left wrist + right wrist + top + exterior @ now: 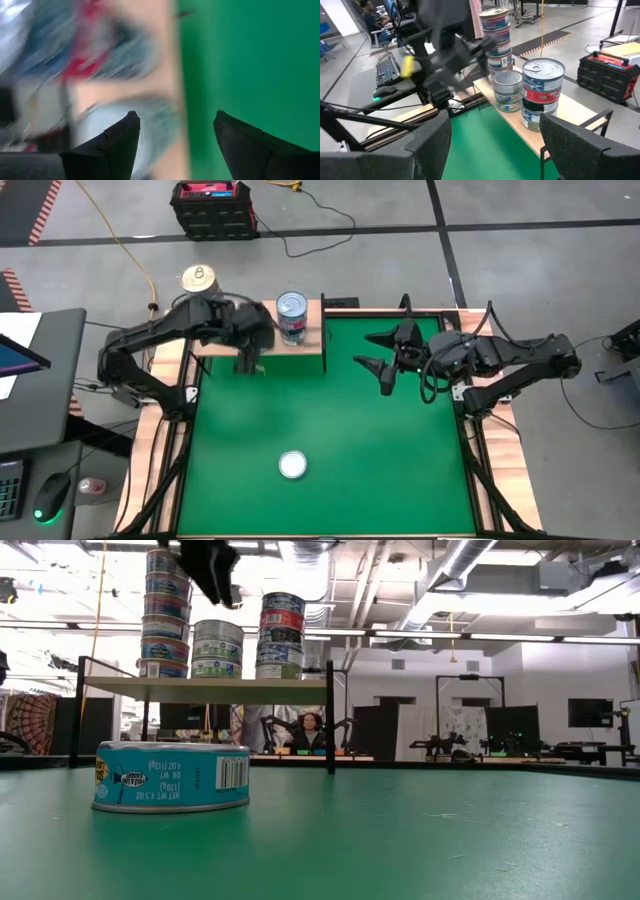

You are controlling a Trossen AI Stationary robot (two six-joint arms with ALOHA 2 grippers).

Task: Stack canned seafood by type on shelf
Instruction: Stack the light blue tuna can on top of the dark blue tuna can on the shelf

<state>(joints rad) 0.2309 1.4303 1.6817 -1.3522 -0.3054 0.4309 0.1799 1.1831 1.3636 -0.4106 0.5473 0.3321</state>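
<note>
The shelf [306, 348] stands on legs at the far left of the green mat [340, 440]. It bears three stacks of canned seafood: a tall one [165, 615], a short middle one [218, 648] and a third [282, 635]. One blue-labelled tin [170, 777] lies alone on the mat near the front. My left gripper [214, 578] hovers open above the stacks, pointing steeply down, with nothing between its fingers [125, 135]. My right gripper [385, 360] hangs open over the mat to the right of the shelf, facing the stacks [542, 92].
The shelf's thin dark legs [330, 720] stand on the mat. The table's wooden rim [500, 470] frames the mat. A person sits at a desk in the room beyond the table [312, 730]. A red and black box [212, 205] stands on the floor behind.
</note>
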